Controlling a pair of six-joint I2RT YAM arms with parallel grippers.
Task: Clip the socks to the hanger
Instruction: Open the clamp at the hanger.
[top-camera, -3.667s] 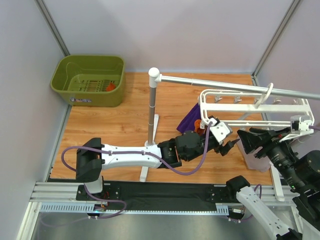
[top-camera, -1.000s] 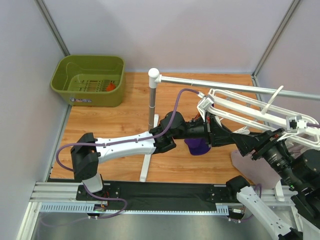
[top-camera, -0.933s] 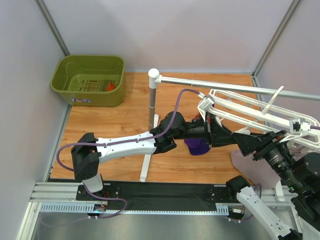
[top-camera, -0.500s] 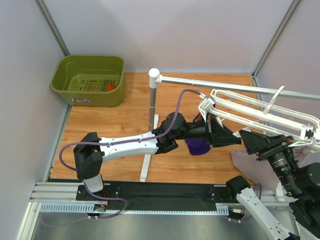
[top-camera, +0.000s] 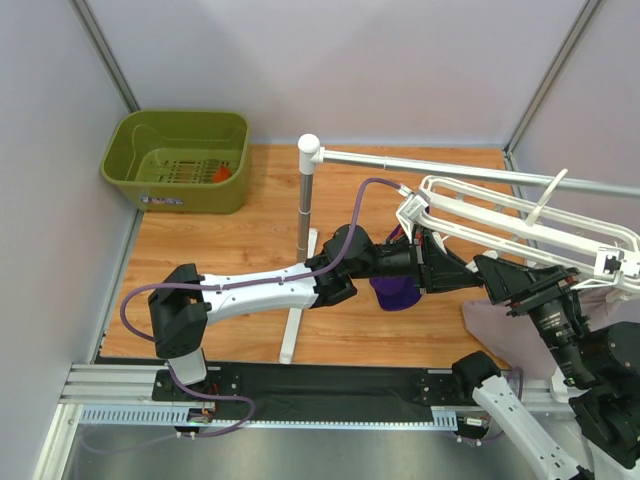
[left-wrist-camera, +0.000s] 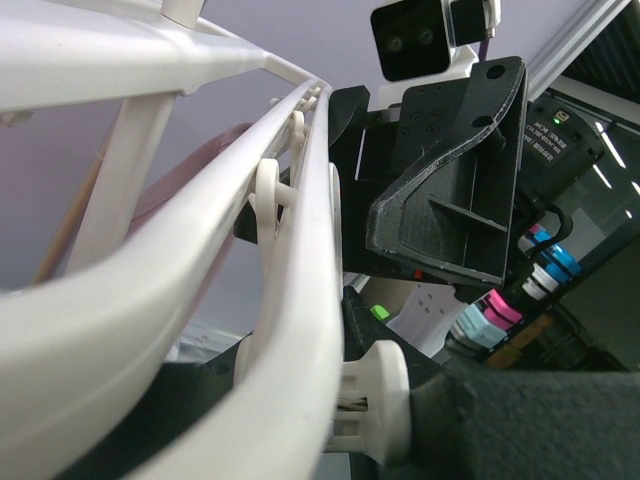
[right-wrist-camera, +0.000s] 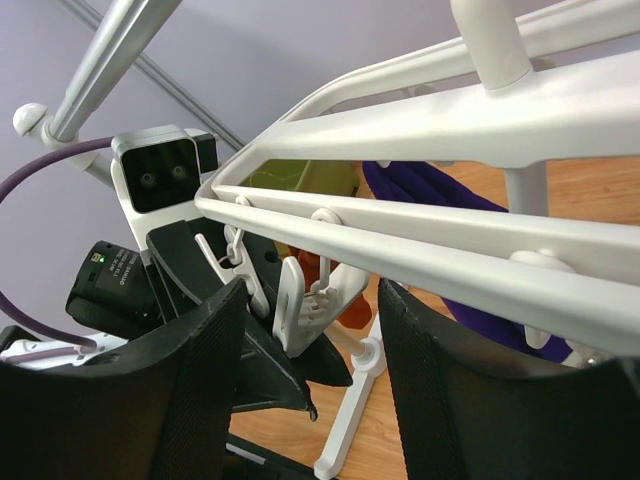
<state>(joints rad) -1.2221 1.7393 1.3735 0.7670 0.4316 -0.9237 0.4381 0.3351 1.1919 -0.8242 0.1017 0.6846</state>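
The white hanger (top-camera: 410, 208) hangs tilted from the silver rail, its left end above both grippers. My left gripper (top-camera: 445, 272) reaches under that end, and in the right wrist view an orange-red sock (right-wrist-camera: 352, 305) shows beyond its black fingers, just behind a dangling white clip (right-wrist-camera: 300, 290). My right gripper (right-wrist-camera: 315, 335) stands open, one finger on each side of that clip, and faces the left gripper (left-wrist-camera: 330, 420) closely. Hanger bars (left-wrist-camera: 290, 300) fill the left wrist view and hide the sock there. A second orange sock (top-camera: 222, 174) lies in the green basket.
A green basket (top-camera: 130, 170) stands at the back left. The silver rail (top-camera: 420, 165) runs right from a white post (top-camera: 304, 215) with a foot on the wooden floor. A dark purple cloth (top-camera: 395, 293) hangs below the hanger. A pale lilac cloth (top-camera: 500, 320) lies at the right.
The hanger's right end has swung outward and lower in the top view. My right gripper has shifted slightly beside the clip and stayed about as open. The left arm has risen, and its gripper has nearly closed.
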